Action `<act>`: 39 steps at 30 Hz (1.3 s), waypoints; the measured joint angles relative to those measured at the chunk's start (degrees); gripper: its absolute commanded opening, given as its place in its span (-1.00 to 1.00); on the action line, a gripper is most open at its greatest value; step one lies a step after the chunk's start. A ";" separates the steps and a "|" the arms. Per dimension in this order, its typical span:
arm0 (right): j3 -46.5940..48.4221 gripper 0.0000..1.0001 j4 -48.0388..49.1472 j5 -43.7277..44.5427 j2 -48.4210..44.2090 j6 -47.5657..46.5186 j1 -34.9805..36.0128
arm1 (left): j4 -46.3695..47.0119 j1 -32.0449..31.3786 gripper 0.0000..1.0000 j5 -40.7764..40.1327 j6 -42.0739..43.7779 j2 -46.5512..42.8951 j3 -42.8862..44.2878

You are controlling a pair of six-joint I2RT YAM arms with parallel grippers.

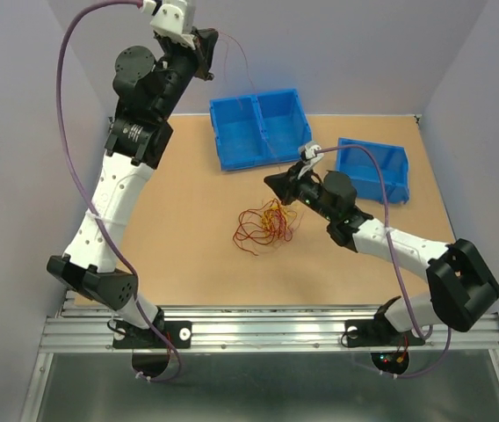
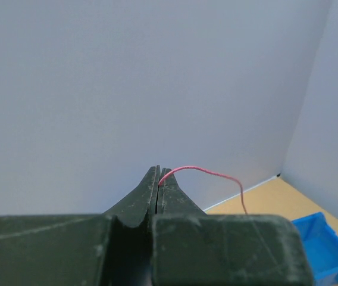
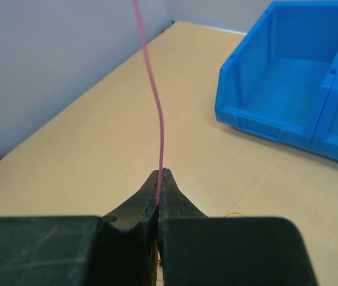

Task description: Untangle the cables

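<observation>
Two claws: left claw [image 2: 159, 174] and right claw [image 3: 162, 174], each pinched shut on a red cable [image 3: 157, 113], apparently the same one.
Cable axis: from above, 11 o'clock at the raised left claw to 5 o'clock.
Cables [image 1: 263, 227]: heaped on surface [image 1: 188, 237], at 6 o'clock just beside right claw, the nearer one.

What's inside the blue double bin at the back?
Both compartments of the blue double bin show only bare blue floor, no wires. The strip of floor right behind its near wall is hidden.
</observation>
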 measured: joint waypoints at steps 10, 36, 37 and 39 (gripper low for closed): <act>29.22 -0.99 -13.75 -5.86 4.37 2.01 0.00 | 15.02 4.48 -1.00 10.40 -1.36 -5.03 -42.62; 71.84 -0.99 -20.28 -2.40 21.94 6.82 0.00 | 47.60 8.31 -0.66 47.78 -18.75 -1.40 -57.53; 71.84 -0.99 -20.11 -2.49 22.01 7.19 0.00 | 49.57 7.96 -0.60 49.31 -19.78 -0.72 -57.53; 71.84 -0.99 -19.08 -2.56 22.18 8.07 0.00 | 52.46 6.84 -0.40 51.89 -21.57 0.94 -57.53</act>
